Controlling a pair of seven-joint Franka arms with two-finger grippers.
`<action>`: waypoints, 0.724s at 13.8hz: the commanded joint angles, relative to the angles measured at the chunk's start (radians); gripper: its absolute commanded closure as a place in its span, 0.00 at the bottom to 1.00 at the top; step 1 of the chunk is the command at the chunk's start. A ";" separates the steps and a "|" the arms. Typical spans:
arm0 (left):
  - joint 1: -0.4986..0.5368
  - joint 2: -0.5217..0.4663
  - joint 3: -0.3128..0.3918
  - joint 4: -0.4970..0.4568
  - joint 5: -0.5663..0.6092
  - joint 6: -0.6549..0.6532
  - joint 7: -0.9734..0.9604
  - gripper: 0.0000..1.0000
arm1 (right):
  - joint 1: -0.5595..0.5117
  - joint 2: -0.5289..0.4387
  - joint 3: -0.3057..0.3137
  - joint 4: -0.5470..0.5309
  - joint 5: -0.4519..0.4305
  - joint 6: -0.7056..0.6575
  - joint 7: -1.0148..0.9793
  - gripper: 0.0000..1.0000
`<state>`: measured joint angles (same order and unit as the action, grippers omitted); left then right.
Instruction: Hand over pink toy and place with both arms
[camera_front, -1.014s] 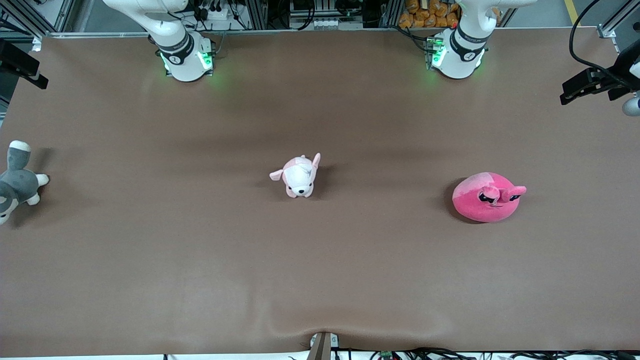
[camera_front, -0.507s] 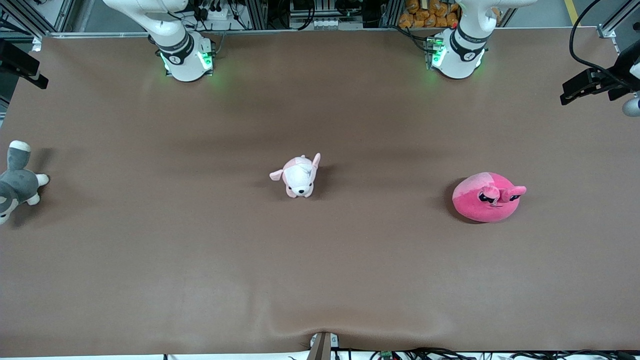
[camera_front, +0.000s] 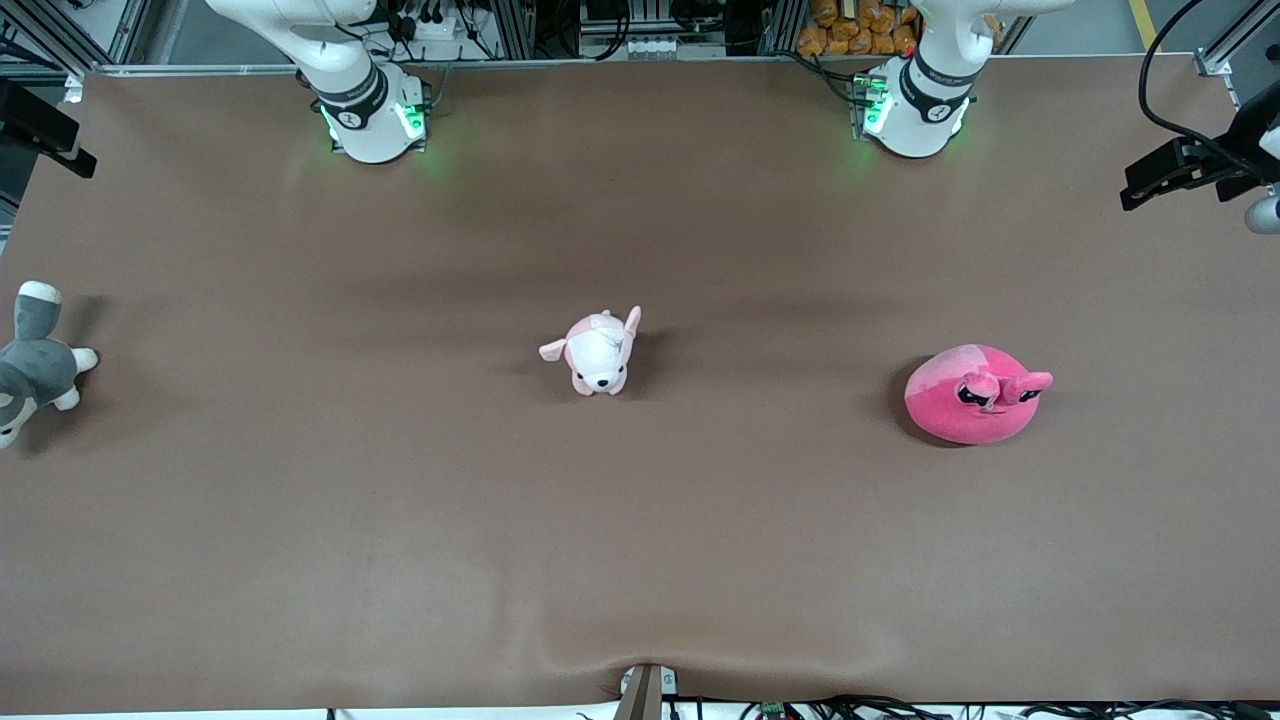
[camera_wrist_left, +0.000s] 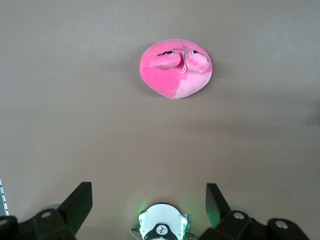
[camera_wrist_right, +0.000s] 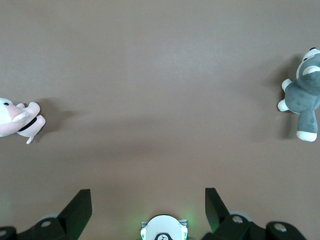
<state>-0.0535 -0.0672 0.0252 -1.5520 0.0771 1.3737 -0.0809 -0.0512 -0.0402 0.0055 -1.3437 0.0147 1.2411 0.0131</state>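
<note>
The pink toy (camera_front: 972, 394), a round hot-pink plush with a lighter patch, two ear flaps and dark angry eyes, lies on the brown table toward the left arm's end. It also shows in the left wrist view (camera_wrist_left: 175, 68). My left gripper (camera_wrist_left: 148, 200) is open and empty, high above the table over its own base, well apart from the toy. My right gripper (camera_wrist_right: 148, 200) is open and empty, high over its own base. Both grippers show at the edges of the front view; the arms' bases do too.
A pale pink-and-white puppy plush (camera_front: 598, 352) stands at the table's middle, also in the right wrist view (camera_wrist_right: 17, 120). A grey-and-white husky plush (camera_front: 32, 366) lies at the edge at the right arm's end, also in the right wrist view (camera_wrist_right: 304, 95).
</note>
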 joint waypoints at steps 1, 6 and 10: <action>0.001 -0.003 0.001 0.000 -0.011 -0.002 -0.014 0.00 | -0.018 -0.006 0.016 0.002 -0.012 -0.008 -0.005 0.00; 0.003 -0.002 0.001 0.000 -0.013 0.001 -0.014 0.00 | -0.018 -0.006 0.016 0.002 -0.012 -0.008 -0.005 0.00; 0.006 0.001 0.002 -0.022 -0.013 0.015 -0.035 0.00 | -0.016 -0.006 0.018 0.002 -0.012 -0.008 -0.004 0.00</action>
<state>-0.0514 -0.0655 0.0271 -1.5602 0.0771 1.3746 -0.0866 -0.0512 -0.0402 0.0063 -1.3437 0.0147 1.2409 0.0131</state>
